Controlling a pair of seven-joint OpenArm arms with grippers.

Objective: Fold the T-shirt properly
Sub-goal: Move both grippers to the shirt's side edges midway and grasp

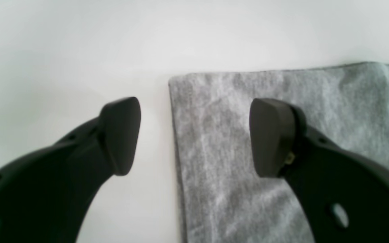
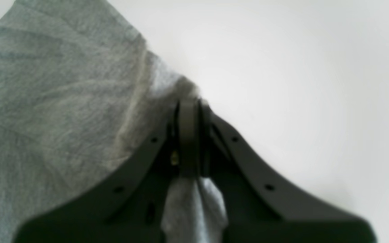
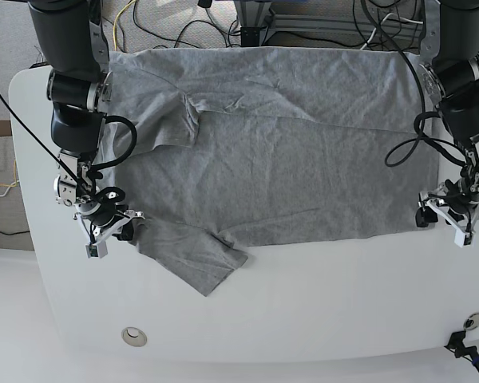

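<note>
T-shirt (image 3: 279, 152): heather-grey, short-sleeved, wrinkled
Pose: spread flat, plain side shown
Sleeve (image 3: 195, 259): angled toward the table's front
Place: laid across the white table's far half

The right gripper (image 2: 189, 108) sits low at the base view's 8 o'clock, jaws pinched tight on shirt (image 3: 271, 152) cloth, arm reaching down from 11 o'clock. The left gripper (image 1: 194, 135) hangs at 4 o'clock, jaws spread wide astride the shirt's corner, gripping nothing.
</note>
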